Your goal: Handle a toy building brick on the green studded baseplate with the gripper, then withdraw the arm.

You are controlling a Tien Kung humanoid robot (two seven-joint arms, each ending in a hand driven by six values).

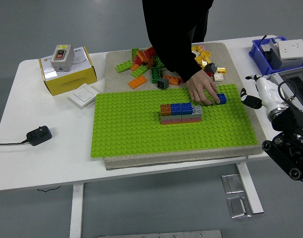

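Observation:
The green studded baseplate (136,129) lies on a beige mat mid-table. A short wall of orange, blue and grey bricks (181,112) stands on it. A blue brick (221,98) sits on the plate near its far right corner. A person's hand (200,91) rests on the plate and touches this brick. My right hand (250,100), white with black fingertips, is just off the plate's right edge, apart from the brick, fingers relaxed and empty. The left arm is out of view.
Several loose bricks (154,64) lie on the mat behind the plate. A yellow box (68,74), a white switch plate (83,95) and a black adapter (39,135) are at the left. A blue bin (270,49) and a grey box (296,88) are at the right.

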